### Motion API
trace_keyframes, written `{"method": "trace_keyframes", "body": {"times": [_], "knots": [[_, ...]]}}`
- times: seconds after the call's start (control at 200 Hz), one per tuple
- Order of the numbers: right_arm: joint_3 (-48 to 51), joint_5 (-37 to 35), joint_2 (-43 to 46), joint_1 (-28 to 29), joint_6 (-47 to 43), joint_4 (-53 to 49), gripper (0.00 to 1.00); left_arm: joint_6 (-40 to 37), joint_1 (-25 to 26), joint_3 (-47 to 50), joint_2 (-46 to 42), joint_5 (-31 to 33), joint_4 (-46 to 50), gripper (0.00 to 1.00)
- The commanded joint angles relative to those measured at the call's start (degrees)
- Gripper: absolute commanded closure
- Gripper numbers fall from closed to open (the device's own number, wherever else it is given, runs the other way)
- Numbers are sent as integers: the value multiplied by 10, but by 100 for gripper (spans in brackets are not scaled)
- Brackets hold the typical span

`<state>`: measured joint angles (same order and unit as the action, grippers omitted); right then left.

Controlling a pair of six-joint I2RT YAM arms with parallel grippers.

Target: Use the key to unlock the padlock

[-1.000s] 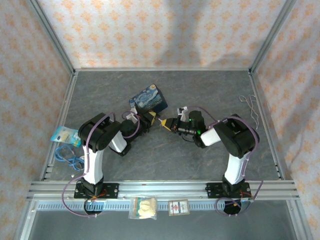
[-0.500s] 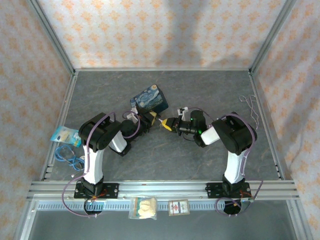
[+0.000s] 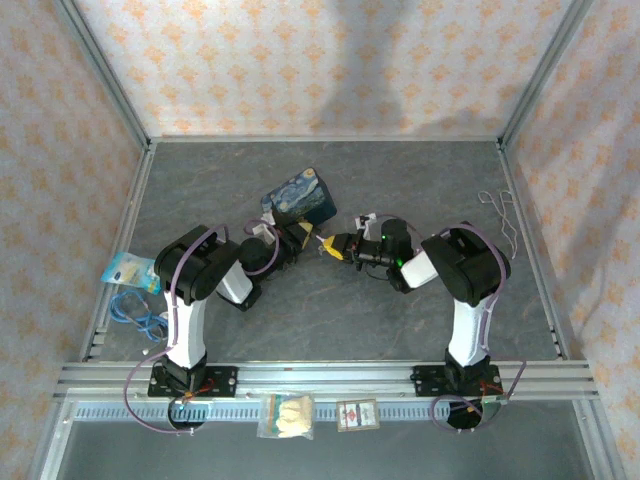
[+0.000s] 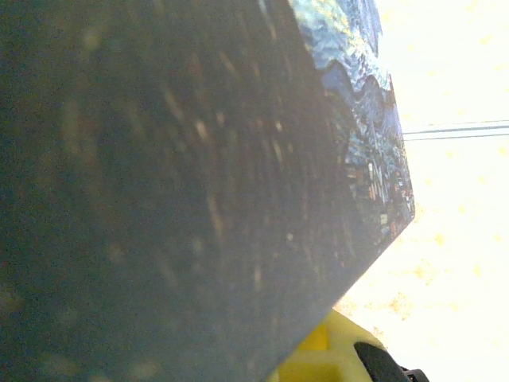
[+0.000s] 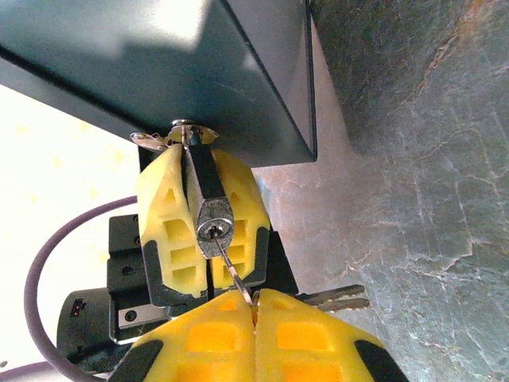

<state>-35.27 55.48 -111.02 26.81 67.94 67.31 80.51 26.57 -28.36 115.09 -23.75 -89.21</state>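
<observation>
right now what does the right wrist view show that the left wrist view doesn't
Right wrist adds the padlock clamped in the left pincer, and the key, pinched by the right pincer, its tip at the keyhole. Left wrist adds the starry painted face of the box. Shared: the box's dark side, close up, and yellow pincer fingers.

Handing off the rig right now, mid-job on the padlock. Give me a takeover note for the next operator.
Claws: the left claw is shut on the padlock, holding it at the edge of the painted box. The right claw is shut on the key.
Done: both grasps are made. The key tip is at the keyhole and seems to be just entering.
Left: push the key fully in, turn it, then pull the shackle free. The shackle looks closed at the box.
</observation>
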Motion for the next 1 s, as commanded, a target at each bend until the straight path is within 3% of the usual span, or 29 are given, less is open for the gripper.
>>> {"method": "trace_keyframes", "body": {"times": [0.0, 0.255, 0.425, 0.991], "knots": [[-22, -57, -3, -4, 38, 69, 100, -13, 24, -6, -31, -107, -161, 100], [-9, -74, 13, -4, 7, 60, 100, -15, 24, -2, -27, -106, -161, 100], [4, -84, 21, 1, 41, 68, 100, -16, 25, -8, -26, -91, -161, 100], [62, -200, 64, 49, 48, 82, 100, 30, 58, 14, -21, 89, -152, 100]]}}
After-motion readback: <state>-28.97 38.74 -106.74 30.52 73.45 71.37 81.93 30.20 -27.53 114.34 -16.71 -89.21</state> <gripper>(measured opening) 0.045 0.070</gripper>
